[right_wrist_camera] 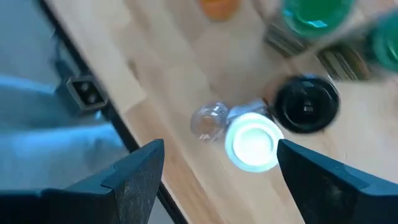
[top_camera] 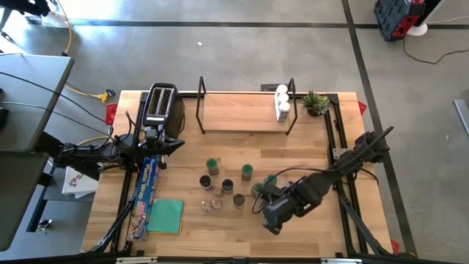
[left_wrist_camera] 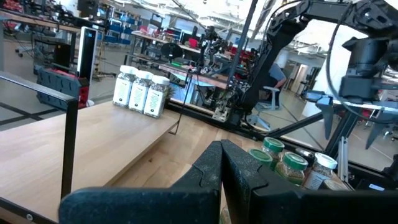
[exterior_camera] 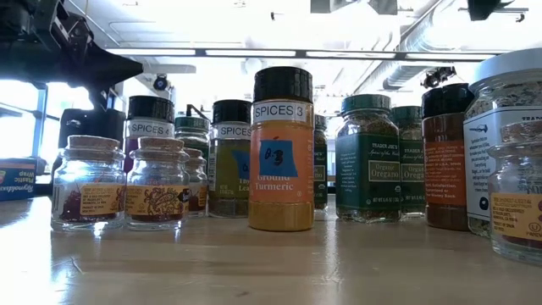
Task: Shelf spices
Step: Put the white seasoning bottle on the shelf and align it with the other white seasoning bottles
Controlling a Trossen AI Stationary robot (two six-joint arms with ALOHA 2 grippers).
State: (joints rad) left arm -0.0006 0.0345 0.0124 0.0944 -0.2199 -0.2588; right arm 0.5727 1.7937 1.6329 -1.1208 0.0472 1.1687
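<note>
**Right gripper wide open over the spice jars**

The right gripper (top_camera: 258, 204) hangs low and right of the middle in the high view. Its fingers (right_wrist_camera: 140, 177) are spread wide and hold nothing. Under it stand a white-lid jar (right_wrist_camera: 252, 142) and a black-lid jar (right_wrist_camera: 307, 104). More spice jars (top_camera: 226, 185) sit mid-table. Three white-lid jars (top_camera: 282, 102) stand at the right end of the shelf (top_camera: 238, 114). The left gripper (top_camera: 178, 144) is pinched shut and empty, beside the toaster (top_camera: 161, 106).
</note>
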